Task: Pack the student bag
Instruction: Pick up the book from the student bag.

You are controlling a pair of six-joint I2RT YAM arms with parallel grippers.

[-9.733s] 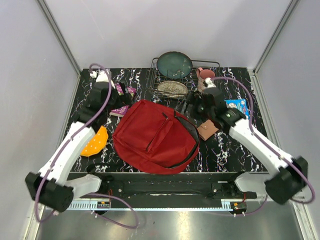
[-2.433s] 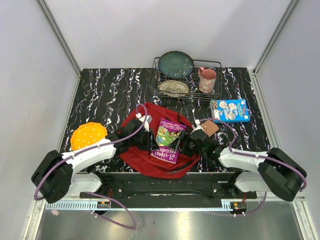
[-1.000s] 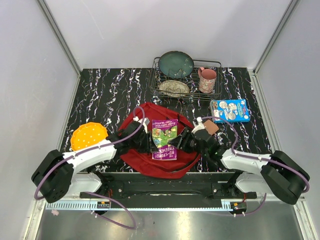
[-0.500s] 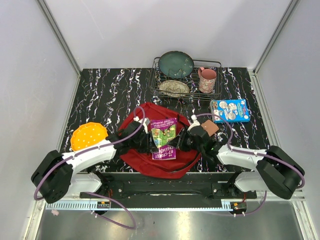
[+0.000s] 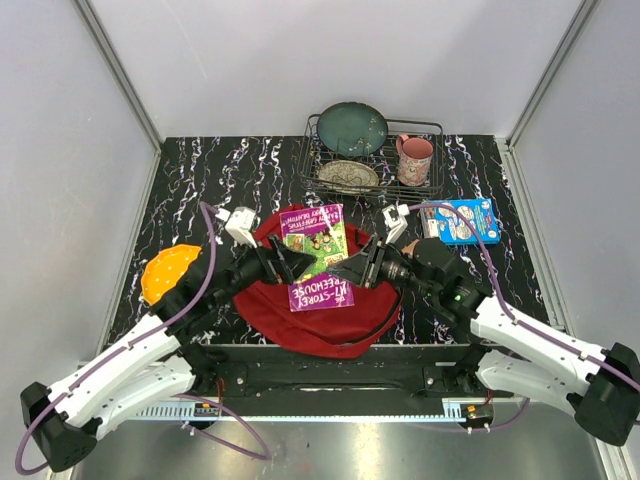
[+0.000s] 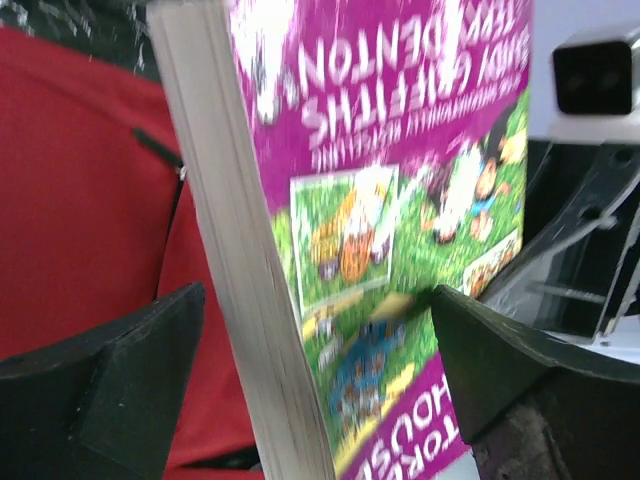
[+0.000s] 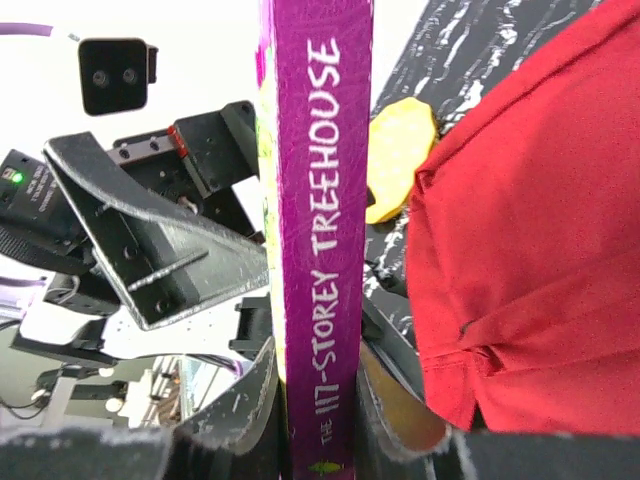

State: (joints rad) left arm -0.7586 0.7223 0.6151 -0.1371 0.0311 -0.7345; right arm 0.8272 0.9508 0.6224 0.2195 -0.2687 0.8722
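Fabric is the thing to reckon with: the student bag (image 5: pixel 300 325) lies flat near the front middle of the black marbled table (image 5: pixel 200 180), a limp red heap that I judge light and not slippery. It is likely to sag and fold wherever it is pressed, so the best hold would be a firm seam, the zipper edge or a dark strap rather than the loose cloth. Whether its mouth stands open I cannot tell. Just above it, a purple book (image 5: pixel 318 262) is held up between the two arms. The right gripper (image 5: pixel 350 270) has its fingers pinched on the book's spine end. The left gripper (image 5: pixel 288 264) has its jaws spread wide on either side of the book, and the wrist view shows a clear gap at the page edge, so it holds nothing. To the left, beside the bag, sits an orange disc (image 5: pixel 165 272). Farther back on the right lies a blue box (image 5: pixel 460 220). At the far edge a wire rack (image 5: pixel 425 124) holds a teal plate (image 5: pixel 352 128), a patterned plate (image 5: pixel 347 176) and a pink mug (image 5: pixel 414 158).
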